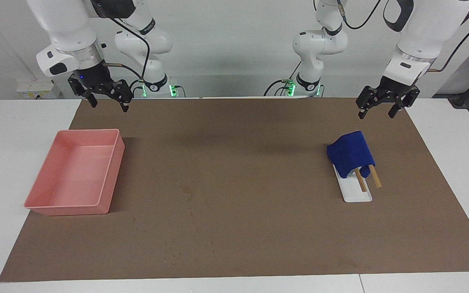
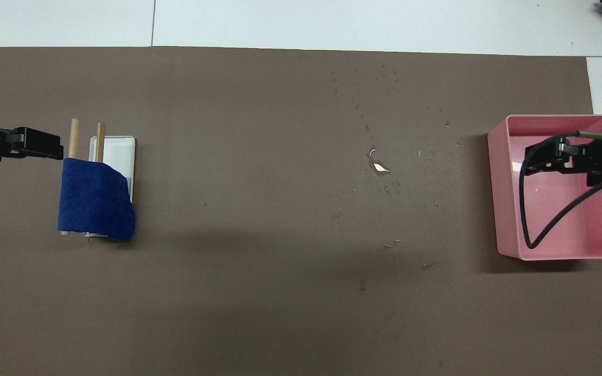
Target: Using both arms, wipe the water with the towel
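Overhead view shows nothing wiped yet: water droplets (image 2: 379,167) still glisten at the brown mat's (image 2: 259,292) centre, the folded blue towel (image 2: 95,199) sits untouched at nine o'clock, and left gripper (image 1: 382,110) and right gripper (image 1: 106,99) hover spread, empty.
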Controlling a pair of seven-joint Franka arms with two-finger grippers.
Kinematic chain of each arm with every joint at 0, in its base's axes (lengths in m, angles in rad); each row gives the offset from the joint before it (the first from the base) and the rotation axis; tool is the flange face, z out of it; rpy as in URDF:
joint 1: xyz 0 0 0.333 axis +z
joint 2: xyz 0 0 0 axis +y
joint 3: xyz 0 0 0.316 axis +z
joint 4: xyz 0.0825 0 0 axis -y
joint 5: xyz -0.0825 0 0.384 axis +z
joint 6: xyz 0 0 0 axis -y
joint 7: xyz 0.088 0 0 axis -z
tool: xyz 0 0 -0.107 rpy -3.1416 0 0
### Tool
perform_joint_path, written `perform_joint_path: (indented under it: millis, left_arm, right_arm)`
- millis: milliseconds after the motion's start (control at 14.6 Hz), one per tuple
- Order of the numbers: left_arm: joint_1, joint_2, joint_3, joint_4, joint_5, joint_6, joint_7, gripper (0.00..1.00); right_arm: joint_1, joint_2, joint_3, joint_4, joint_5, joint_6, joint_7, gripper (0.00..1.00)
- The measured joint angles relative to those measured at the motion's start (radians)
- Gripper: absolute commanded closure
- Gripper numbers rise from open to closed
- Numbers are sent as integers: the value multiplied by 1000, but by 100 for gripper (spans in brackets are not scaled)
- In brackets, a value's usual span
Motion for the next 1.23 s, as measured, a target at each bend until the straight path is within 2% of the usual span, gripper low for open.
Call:
perform_joint_path:
  millis: [888,1093,1230]
  left_arm:
    - [3,0,6,-4,0,24,0,0]
    - [21,-1,9,-33,0,80,0,0]
    - [31,-12,13,-96,0,150,10,0]
  right_arm:
    - [0,-3,-1,-9,1,-11,0,0]
    - [0,-5,-1,-21,1,-11,0,0]
    - [0,-7,-1,-27,1,-11,0,0]
